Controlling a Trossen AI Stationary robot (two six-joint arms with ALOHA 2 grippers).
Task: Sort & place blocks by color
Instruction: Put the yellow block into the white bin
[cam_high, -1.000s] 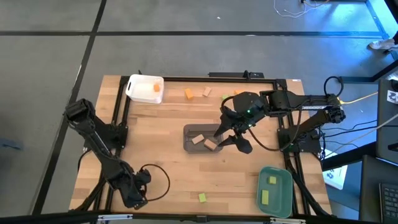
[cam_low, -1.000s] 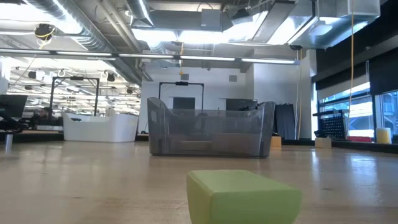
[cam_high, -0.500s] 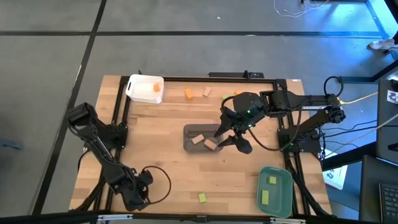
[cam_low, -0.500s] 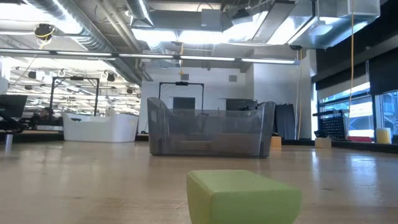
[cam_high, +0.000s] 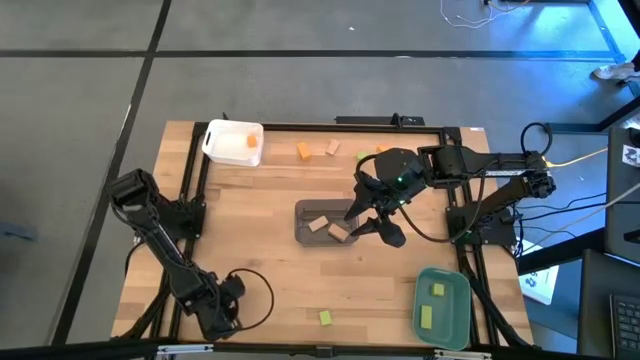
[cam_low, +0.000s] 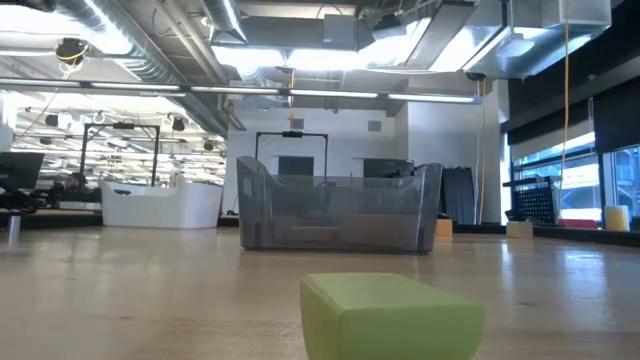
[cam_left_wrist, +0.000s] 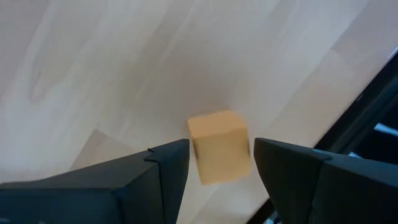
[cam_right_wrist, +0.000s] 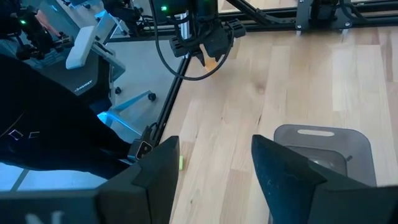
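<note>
Only my left arm's elbow had drifted slightly; the right gripper stayed released over the grey tray.
My left wrist view showed what the overhead hid: a smooth tan wooden cube lying between the open left gripper fingers, off the tray's near-left, on the pale plank table; a yellow-green block lay nearer.

You have no readable text, label, brand, number or sign in any view, whether on the trays, the blocks, the arms or in the room behind.
</note>
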